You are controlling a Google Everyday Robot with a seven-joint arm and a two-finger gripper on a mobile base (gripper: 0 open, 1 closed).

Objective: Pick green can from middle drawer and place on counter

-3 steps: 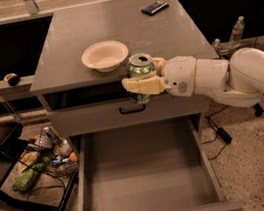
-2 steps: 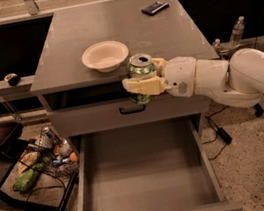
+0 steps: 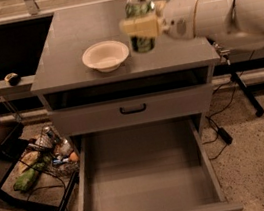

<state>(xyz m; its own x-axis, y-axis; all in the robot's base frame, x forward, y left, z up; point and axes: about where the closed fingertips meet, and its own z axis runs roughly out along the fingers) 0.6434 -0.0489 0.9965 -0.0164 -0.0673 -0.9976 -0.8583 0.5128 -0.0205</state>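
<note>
The green can [image 3: 138,10] with its silver top is upright in my gripper [image 3: 139,25], which is shut on it from the right. The can hangs above the counter [image 3: 74,36], just right of the white bowl [image 3: 105,56]. My white arm reaches in from the right edge of the view. The middle drawer [image 3: 144,176] is pulled out below, and its gray floor is bare.
A closed drawer front with a black handle [image 3: 132,109] sits above the open drawer. Clutter and cables [image 3: 40,159] lie on the floor to the left. A black stand leg and cord [image 3: 244,93] are on the floor at the right.
The gripper has lifted the can from in front of the cabinet's front edge up over the counter, right of the bowl. The view has stayed the same.
</note>
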